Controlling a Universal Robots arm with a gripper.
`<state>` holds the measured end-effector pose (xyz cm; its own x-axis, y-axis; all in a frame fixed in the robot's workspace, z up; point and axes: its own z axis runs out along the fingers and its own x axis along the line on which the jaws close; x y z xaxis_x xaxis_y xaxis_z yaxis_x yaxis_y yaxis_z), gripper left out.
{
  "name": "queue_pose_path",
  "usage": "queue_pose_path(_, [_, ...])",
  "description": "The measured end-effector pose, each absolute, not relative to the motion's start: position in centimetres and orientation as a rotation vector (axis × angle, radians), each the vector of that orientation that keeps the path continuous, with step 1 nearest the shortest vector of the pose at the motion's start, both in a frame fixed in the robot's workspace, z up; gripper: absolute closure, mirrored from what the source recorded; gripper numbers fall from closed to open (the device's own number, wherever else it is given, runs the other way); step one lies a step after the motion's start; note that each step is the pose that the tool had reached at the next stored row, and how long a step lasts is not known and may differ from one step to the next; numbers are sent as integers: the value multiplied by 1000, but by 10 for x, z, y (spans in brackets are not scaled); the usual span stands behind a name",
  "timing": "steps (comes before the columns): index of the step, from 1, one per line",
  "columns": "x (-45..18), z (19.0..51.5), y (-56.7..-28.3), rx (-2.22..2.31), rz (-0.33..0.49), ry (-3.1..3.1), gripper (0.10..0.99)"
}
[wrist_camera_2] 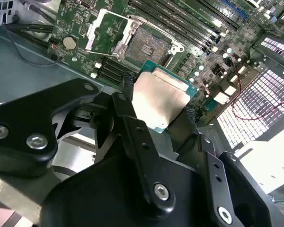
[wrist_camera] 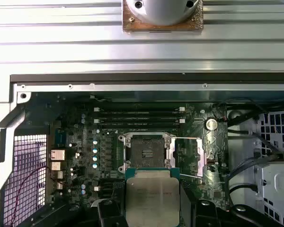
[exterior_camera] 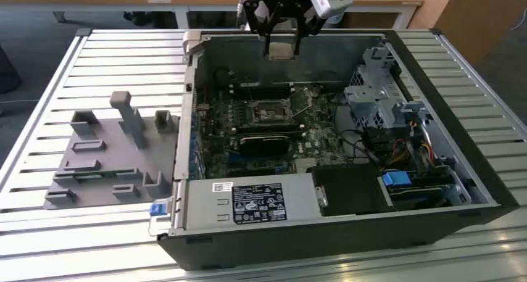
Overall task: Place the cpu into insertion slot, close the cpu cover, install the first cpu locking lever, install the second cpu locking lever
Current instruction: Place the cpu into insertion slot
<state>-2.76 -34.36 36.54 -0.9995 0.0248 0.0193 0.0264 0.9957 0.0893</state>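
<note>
Currently held: cpu, pale metal face toward the wrist cameras, green edge showing; also seen at and.
Jaws: gripper pinching the cpu on two opposite edges, one black finger each side.
Where: in the air over the open case, apart from the insertion slot; not seated. Can't tell if it is straight over the slot.
Slot: bare, dark centre exposed; sits mid-board in the exterior view.
Cover: cpu cover flipped open, lying just beside the slot, so the opening is free.
Levers: thin rods at the slot's rim, swung open, not latched down.
Risk 1: cpu lands skewed or rotated wrong in the slot; cause would be a tilted grip or corners not lined up. Likely pin damage.
Risk 2: chip slips, since only the edges are gripped.
Risk 3: fingers hit the open cover or rim on the way down; little room around the slot.
Around: long black memory slots next to the slot, coin battery past the cover, cables and drive cage further off.
Outside case: grey fixture on the slatted counter, well apart from the slot.
In the way: nothing over the slot itself, as far as I can judge.
</note>
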Motion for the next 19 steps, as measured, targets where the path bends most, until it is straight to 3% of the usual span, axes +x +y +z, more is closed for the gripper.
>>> queue_pose_path(19, [-28,365,-344,-137,-141,-3120,545])
